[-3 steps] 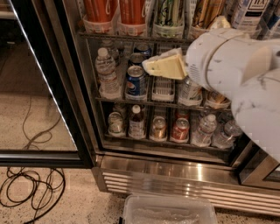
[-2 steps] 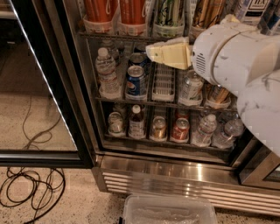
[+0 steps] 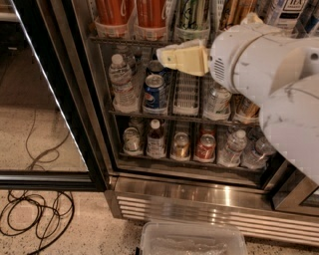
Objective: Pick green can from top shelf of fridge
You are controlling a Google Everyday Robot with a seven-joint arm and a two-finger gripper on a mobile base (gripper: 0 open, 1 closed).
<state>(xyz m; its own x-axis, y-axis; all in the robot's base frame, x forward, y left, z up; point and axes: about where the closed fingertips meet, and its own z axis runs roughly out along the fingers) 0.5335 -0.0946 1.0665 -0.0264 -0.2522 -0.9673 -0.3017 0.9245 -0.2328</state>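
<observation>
The green can (image 3: 192, 14), pale green and silver with dark streaks, stands on the top shelf (image 3: 124, 41) of the fridge (image 3: 199, 199), in a clear cup-like front stop. Its top is cut off by the frame edge. My gripper (image 3: 162, 56), cream-coloured on a bulky white arm (image 3: 259, 60), points left in front of the shelf's front edge. It sits just below and slightly left of the green can and holds nothing that I can see.
Two orange-red tall cans (image 3: 115, 10) stand left of the green can, a gold-brown one (image 3: 234, 11) right of it. Lower racks hold a blue can (image 3: 155, 92), water bottles (image 3: 121, 79) and short cans. The glass door (image 3: 50, 99) stands open at left. Cables (image 3: 35, 214) and a clear plastic bin (image 3: 192, 241) lie on the floor.
My gripper and arm have risen from in front of the middle rack to the level of the top shelf's front edge, and shifted slightly left. The cans have not moved.
</observation>
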